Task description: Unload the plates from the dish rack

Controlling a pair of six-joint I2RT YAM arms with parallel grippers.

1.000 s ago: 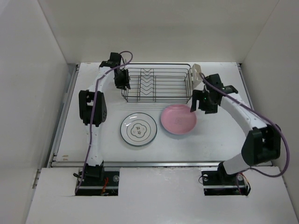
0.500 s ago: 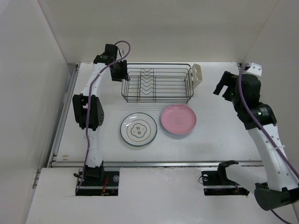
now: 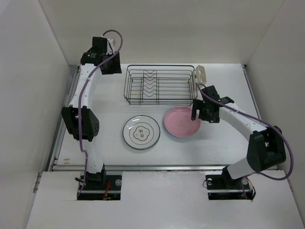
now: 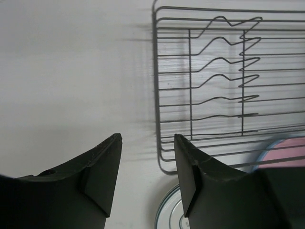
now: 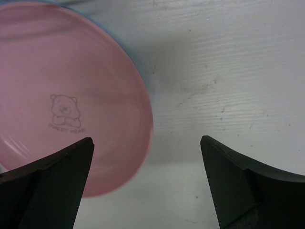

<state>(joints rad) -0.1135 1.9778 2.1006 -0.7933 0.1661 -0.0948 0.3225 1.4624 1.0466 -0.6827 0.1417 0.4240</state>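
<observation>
Dark wire dish rack (image 3: 159, 85) stands toward the far side of the counter (image 3: 224, 143), with a cream cup (image 3: 200, 74) on its right end. Two plates lie flat just in front of it: the pink plate (image 3: 181, 122) to the right, and the white plate with dark rim (image 3: 141, 132) just beside it to the left. Left end effector (image 4: 147, 162) hangs off the rack's left end, jaws parted, holding nothing. Right end effector (image 5: 145, 167) sits over the pink plate's right edge, jaws spread wide, gripping nothing.
</observation>
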